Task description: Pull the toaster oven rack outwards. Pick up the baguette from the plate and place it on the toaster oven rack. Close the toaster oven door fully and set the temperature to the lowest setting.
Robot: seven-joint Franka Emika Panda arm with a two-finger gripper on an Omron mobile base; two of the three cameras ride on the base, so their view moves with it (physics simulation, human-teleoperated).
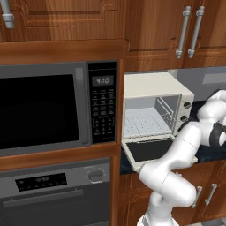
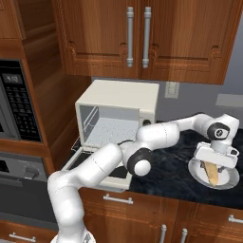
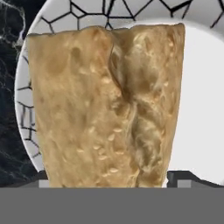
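The cream toaster oven (image 1: 154, 86) (image 2: 118, 97) stands on the dark counter. Its door (image 1: 148, 150) (image 2: 83, 159) hangs open and flat. The wire rack (image 1: 143, 123) (image 2: 111, 130) lies in the cavity, its front edge at the opening. At the right, the tan baguette (image 2: 213, 174) (image 3: 105, 109) lies on the white plate (image 2: 232, 178) (image 3: 201, 109). My gripper (image 2: 213, 166) (image 3: 109, 181) points down over the loaf. The jaws are wide, and one fingertip (image 3: 43, 183) shows close by each side of the bread, which still rests on the plate.
A dark grey microwave (image 1: 44, 110) and a wall oven (image 1: 53, 194) sit in the wooden column left of the toaster oven. Wooden cabinets (image 2: 137, 38) hang above. My arm reaches across the black marble counter (image 2: 171, 171) in front of the open door.
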